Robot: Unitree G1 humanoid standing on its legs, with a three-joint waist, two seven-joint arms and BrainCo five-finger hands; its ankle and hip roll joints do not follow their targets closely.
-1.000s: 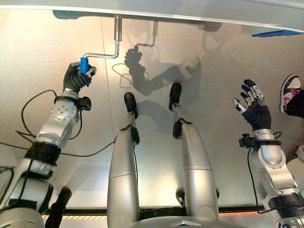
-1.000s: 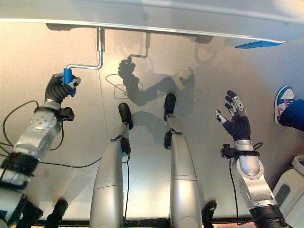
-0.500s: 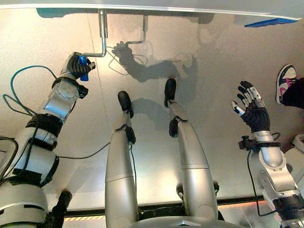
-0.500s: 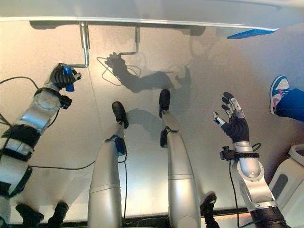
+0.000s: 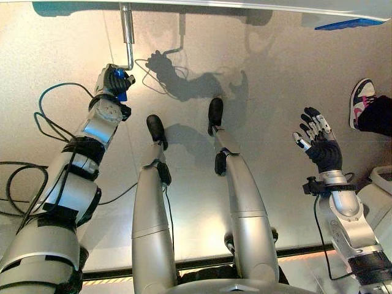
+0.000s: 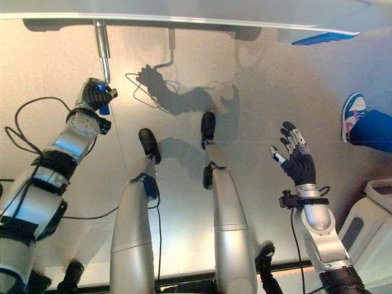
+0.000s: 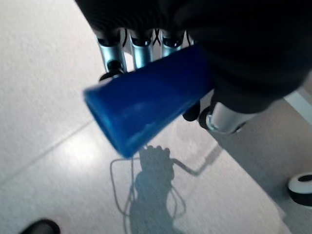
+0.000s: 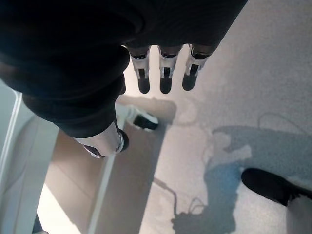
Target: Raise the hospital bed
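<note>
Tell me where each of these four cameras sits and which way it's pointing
Left eye view: on the head, looking down at the floor; left hand curled round the blue crank handle under the bed edge, right hand open.
Right eye view: same head, slightly aside; shares that scene, plus a person's shoe.
Left wrist view: on the left wrist, looking along the fingers at the blue handle.
Right wrist view: on the right wrist, looking past straight fingers at the floor.

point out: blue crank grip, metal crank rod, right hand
blue crank grip [image 7: 146, 105]: left wrist view, middle of the blue cylinder held in the left hand [image 5: 114, 78].
metal crank rod [image 5: 127, 32]: left eye view, straight shaft under the bed edge.
right hand [image 6: 298, 164]: right eye view, dark palm, fingers spread.
</note>
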